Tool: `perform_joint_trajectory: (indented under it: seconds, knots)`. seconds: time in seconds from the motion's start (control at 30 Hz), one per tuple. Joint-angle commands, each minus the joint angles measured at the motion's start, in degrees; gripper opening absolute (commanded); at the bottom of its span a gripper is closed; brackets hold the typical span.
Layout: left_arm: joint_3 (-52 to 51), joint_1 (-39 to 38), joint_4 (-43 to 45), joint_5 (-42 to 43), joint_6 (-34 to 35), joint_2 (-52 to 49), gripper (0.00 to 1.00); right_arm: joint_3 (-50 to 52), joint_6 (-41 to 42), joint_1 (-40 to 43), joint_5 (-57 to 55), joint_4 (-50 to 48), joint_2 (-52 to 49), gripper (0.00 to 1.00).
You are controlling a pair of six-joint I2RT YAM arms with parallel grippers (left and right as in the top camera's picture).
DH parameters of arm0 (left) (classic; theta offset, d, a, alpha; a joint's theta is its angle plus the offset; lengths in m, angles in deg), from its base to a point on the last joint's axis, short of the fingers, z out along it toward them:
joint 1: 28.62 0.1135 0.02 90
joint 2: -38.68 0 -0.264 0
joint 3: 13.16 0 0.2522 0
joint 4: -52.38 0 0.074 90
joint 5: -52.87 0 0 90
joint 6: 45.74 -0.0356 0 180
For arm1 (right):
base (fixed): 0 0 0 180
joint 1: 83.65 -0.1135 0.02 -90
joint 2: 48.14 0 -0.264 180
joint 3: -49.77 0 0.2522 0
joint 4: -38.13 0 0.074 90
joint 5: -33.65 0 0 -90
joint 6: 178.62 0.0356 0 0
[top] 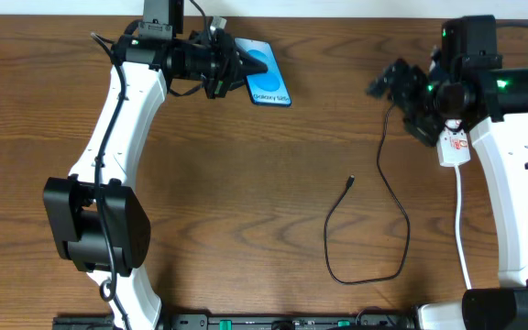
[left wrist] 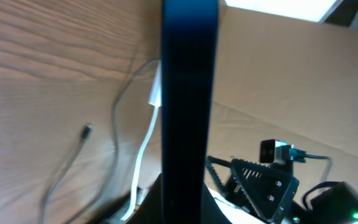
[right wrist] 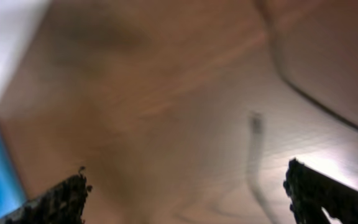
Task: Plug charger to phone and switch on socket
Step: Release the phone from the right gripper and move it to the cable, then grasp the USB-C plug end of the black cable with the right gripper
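two arms share our brown wood-grain table [top: 246, 211]. left gripper [top: 238, 64] clamps the phone [top: 271, 81] at the far edge; right gripper [top: 388, 84] gapes wide near the socket [top: 454, 147]. we see the charger [top: 401, 220] looping loose between them, a tan panel [left wrist: 278, 74] beyond.

Brown wood-grain table [top: 246, 183]. Black charger [top: 350, 183] looped right of centre, tip loose. White socket [top: 454, 147] near right edge.

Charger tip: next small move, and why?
Probably lower the right claw onto the charger tip: it lies loose on the table, that claw is open and empty, and the left claw grips the phone.
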Motion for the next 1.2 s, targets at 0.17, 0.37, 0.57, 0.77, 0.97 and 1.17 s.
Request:
perform_joint_trajectory:
  seconds: [0.17, 0.37, 0.57, 0.77, 0.97, 1.17]
  knots:
    - [0.13, 0.28, -5.09, -8.46, -8.76, 1.88, 0.07, 6.40, -9.31, -2.54, -10.67, 4.74, 0.96, 0.99]
    - [0.13, 0.22, -6.62, -9.22, -13.57, 1.88, 0.07, 19.61, -8.92, -3.87, -9.29, -3.17, 0.96, 0.96]
    - [0.13, 0.17, -7.08, -9.57, -13.55, 1.88, 0.07, 31.12, -8.22, -4.28, -1.36, -15.56, 0.96, 0.66]
    - [0.13, 0.17, -7.23, -9.57, -13.55, 1.88, 0.07, 39.30, -0.76, -4.50, -1.18, -23.87, 0.94, 0.77]
    - [0.13, 0.17, -7.30, -9.57, -13.55, 1.88, 0.07, 45.59, 3.50, -5.05, -1.16, -32.20, 0.42, 0.71]
    - [0.13, 0.17, -7.30, -9.57, -13.55, 1.88, 0.07, 46.80, 5.66, -6.73, -1.22, -35.36, -0.42, 0.64]
